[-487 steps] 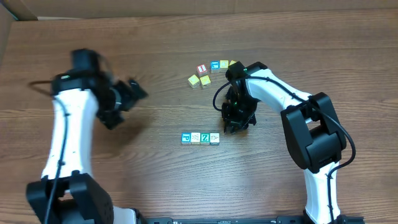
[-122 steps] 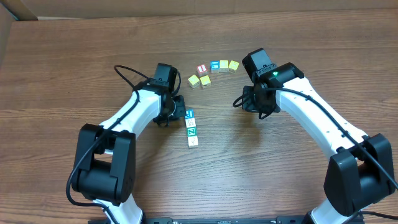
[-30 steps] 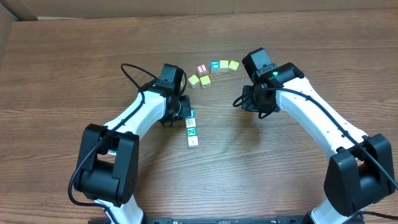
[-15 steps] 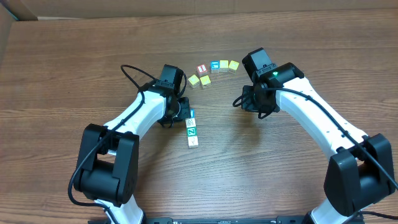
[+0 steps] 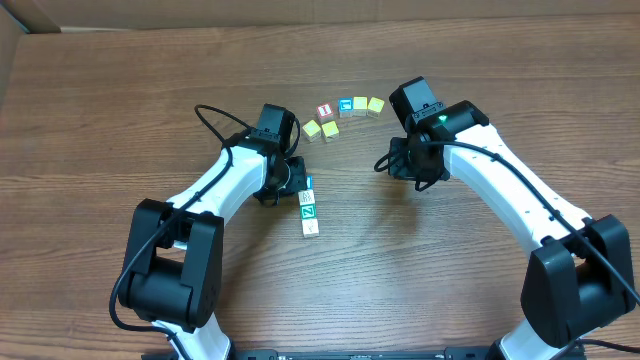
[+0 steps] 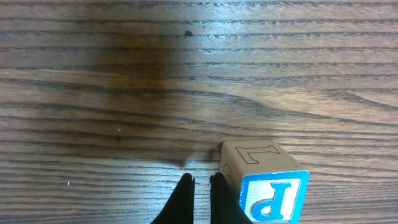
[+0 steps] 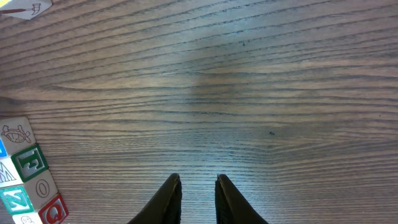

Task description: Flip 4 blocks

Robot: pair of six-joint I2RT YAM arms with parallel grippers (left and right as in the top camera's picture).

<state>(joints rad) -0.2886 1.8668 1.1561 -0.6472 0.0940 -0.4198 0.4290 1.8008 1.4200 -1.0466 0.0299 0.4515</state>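
Note:
Four blocks stand in a short column mid-table: a blue-faced one [image 5: 306, 183] at the far end, then a pale one [image 5: 308, 197], a teal Z one [image 5: 309, 211] and a cream one [image 5: 311, 228]. My left gripper [image 5: 294, 184] is shut, just left of the blue block. In the left wrist view that block [image 6: 273, 196] shows a blue P face and an outlined L on one side, and the left gripper [image 6: 201, 181] has its right finger against the block's side. My right gripper [image 5: 417, 178] hovers to the right, narrowly open and holding nothing [image 7: 197, 181]. The column [image 7: 31, 163] shows at the right wrist view's lower left.
Near the table's far side lies a curved row of other cubes: two yellow ones [image 5: 312, 129], a red one [image 5: 324, 111], a blue one [image 5: 346, 106] and two more yellow ones [image 5: 376, 104]. The left arm's cable [image 5: 205, 115] loops above the wood.
Nothing has visibly moved in the last second. About four seconds ago the left gripper was slightly further left, and it has since shifted right to the blue block's side.

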